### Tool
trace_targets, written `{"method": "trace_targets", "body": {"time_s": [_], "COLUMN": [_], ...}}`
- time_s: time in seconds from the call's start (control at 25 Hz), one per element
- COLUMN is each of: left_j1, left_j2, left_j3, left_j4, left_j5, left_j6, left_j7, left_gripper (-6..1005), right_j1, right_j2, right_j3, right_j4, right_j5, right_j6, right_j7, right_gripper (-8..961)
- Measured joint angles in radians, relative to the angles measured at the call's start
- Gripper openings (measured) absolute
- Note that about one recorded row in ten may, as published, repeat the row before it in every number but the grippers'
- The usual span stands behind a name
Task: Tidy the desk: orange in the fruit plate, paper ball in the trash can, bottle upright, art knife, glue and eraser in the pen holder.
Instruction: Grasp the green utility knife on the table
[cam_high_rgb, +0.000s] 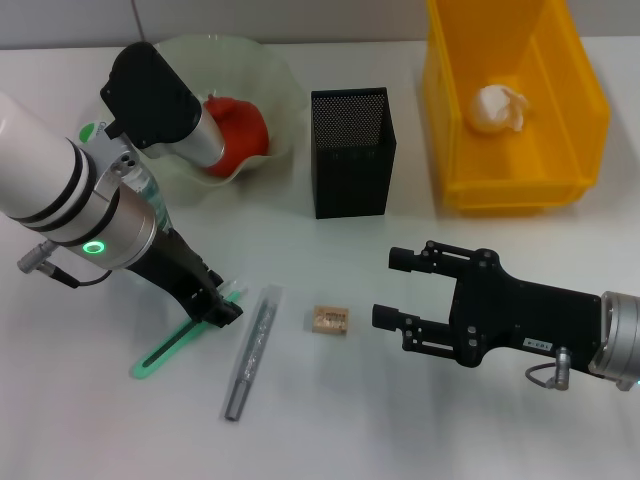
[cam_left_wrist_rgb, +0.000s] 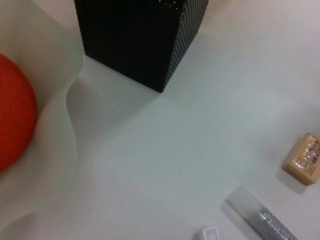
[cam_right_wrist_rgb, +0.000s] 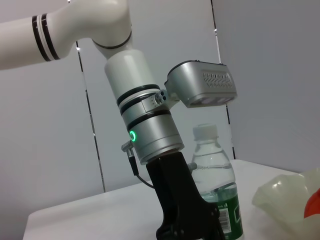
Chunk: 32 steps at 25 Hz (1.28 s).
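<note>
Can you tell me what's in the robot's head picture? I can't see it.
The left gripper reaches down onto a green art knife, while the open right gripper faces the eraser. Behind, the orange sits in the fruit plate.

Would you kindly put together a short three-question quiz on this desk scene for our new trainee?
1. True or false: the small crumpled white paper ball lies inside the big bright yellow plastic trash can.
2. The round red-orange orange sits in: A) the black metal-mesh pen holder; B) the pale green translucent fruit plate with the wavy rim; C) the trash can.
3. Which gripper faces the tiny tan rectangular eraser, jaws apart?

Key: 1 true. 2 B. 3 the right gripper.
</note>
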Motion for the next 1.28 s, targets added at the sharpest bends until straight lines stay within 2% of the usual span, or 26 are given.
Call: {"method": "trace_targets", "body": {"time_s": [0.92,1.04,1.28], "left_j1": [-0.001,-0.004,-0.006], "left_j2": [0.000,0.000,0.000], "left_j3": [0.023,0.024,0.025], "left_j4": [-0.014,-0.019,-0.023], "left_j5": [0.019,0.025,0.026], "left_j6": [-0.008,-0.009,-0.012], "left_j7": [-0.001,-0.002,-0.002], "left_gripper": [459,326,320], "right_j1": [0.000,0.001,0.007], "right_j2": [0.000,0.000,0.000], "right_j3": [0.000,0.000,0.000], "right_j4": [-0.001,-0.001,-0.001], "right_j5": [0.000,0.000,0.000], "right_j6": [0.000,-0.001,-0.001], "right_j7": [0.005,0.005,0.005], "right_gripper": [684,684,684]}}
